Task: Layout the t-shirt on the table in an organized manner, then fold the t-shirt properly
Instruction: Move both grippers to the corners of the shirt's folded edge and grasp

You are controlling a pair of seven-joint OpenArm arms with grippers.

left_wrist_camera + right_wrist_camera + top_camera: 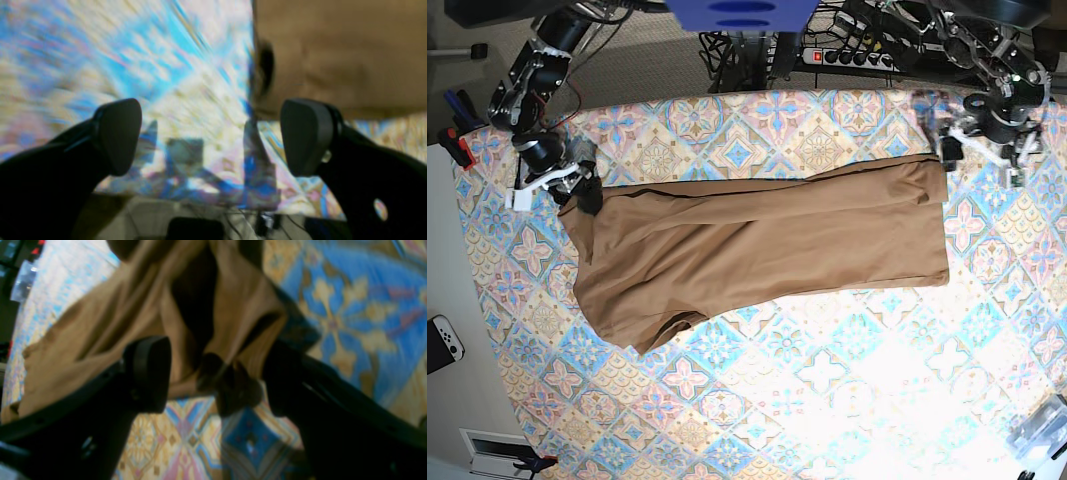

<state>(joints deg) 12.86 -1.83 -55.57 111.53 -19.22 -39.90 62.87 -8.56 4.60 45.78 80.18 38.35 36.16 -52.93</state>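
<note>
Fingers of both grippers spread, empty, t-shirt (757, 250) lying lengthwise across table (827, 400), hem toward left gripper (982, 150)

the right gripper (217, 373) is hovering with its two dark fingers (150, 373) standing well apart, nothing clamped between them. the t-shirt (110, 326), tan-brown and soft, is lying bunched in deep folds just beyond the fingertips, spreading toward the upper left. a dark shadowed crease is running down its middle. the table (350, 323) is showing its blue, pink and cream tile pattern to the right and below the fingers. the picture is blurring slightly.
</note>
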